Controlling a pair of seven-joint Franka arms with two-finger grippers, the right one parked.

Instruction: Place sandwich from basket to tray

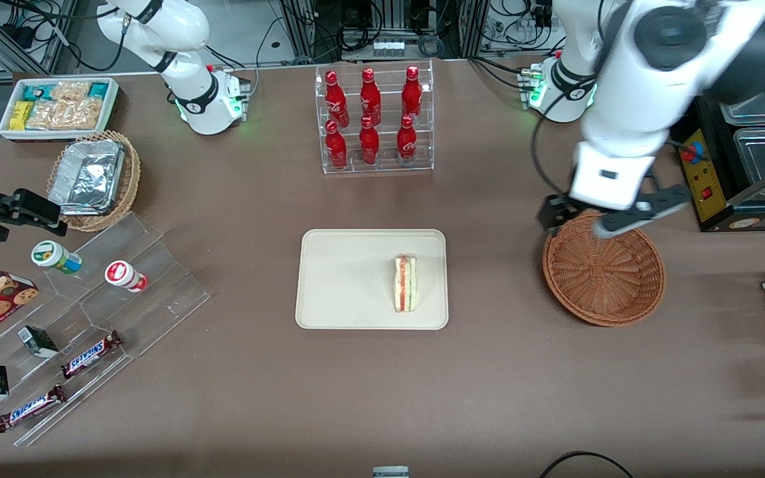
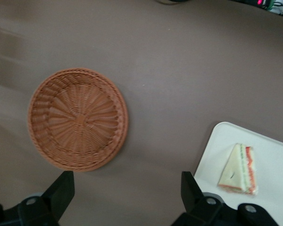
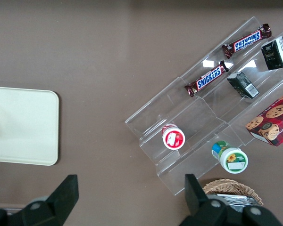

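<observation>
I find the sandwich (image 1: 405, 283) lying on the tray (image 1: 336, 279); the basket (image 1: 603, 277) holds nothing. My end effector (image 1: 578, 222) hangs above the basket's rim, fingers apart and carrying nothing. I judge placement done; next move calls for withdrawing the arm.

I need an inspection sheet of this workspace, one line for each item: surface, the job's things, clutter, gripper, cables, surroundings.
Surface: brown table, no spills seen.
Job's things: sandwich lies on the tray; basket holds nothing.
Clutter: bottle rack, acrylic snack stand, foil containers, snack box.
Gripper: gripper open, above the table beside the basket, holding nothing.
Cables: one black loop at the table edge nearest the front camera.
Surroundings: control box toward the working arm's end.
</observation>
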